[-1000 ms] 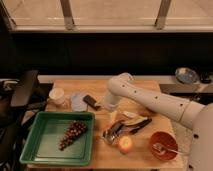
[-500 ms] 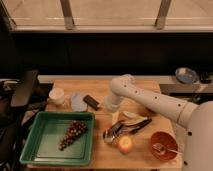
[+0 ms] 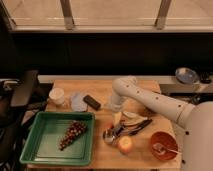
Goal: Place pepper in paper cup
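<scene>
Pepper (image 3: 107,128), seemingly the small red shape lying mid-table, is not yet in the paper cup (image 3: 56,95), so the task looks barely begun. On the wooden table (image 3: 95,88) the gripper (image 3: 116,132) hangs low just beside that shape; it is open and grips nothing. Pickup and carry remain, the cup standing upright well apart at the left edge.

You have a white paper cup (image 3: 57,95) at the back left of the light wooden tabletop (image 3: 102,88), beside a pale-blue plate (image 3: 78,101) and a black block (image 3: 91,102). The tray (image 3: 34,146) is bright green and holds dark purplish-brown grapes (image 3: 72,134). The bowl (image 3: 163,145) is orange, and the apple (image 3: 125,144) is yellow-orange with a red blush. The arm (image 3: 150,102) is white, and its pale gripper (image 3: 116,120) hangs by the silvery utensils (image 3: 131,127) at mid-tabletop
</scene>
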{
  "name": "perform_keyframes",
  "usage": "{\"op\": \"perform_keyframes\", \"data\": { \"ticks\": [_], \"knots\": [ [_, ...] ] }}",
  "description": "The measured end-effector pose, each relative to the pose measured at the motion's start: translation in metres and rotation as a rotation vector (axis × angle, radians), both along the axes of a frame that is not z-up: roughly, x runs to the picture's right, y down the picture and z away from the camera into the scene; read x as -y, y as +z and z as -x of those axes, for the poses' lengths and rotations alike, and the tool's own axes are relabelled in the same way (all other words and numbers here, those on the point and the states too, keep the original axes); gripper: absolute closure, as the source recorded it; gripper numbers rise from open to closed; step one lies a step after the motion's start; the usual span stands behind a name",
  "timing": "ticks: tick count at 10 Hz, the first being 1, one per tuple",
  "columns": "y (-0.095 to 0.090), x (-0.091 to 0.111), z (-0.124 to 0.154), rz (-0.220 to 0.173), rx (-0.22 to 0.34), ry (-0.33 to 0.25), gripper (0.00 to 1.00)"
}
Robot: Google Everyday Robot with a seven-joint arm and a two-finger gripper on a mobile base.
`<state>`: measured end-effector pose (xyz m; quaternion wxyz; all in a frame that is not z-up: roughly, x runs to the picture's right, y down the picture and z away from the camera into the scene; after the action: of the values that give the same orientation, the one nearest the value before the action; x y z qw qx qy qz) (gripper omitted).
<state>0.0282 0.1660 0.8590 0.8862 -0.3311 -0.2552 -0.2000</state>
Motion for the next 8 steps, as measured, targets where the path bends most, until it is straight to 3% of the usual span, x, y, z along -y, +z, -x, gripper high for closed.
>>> {"op": "perform_keyframes", "data": {
  "ticks": [3, 4, 8],
  "knots": [
    [0.01, -0.008, -0.007, 0.025, 0.008, 0.027, 0.2],
    [0.012, -0.01, -0.01, 0.029, 0.011, 0.036, 0.25],
    [0.011, -0.011, -0.018, 0.03, 0.009, 0.054, 0.64]
  ]
}}
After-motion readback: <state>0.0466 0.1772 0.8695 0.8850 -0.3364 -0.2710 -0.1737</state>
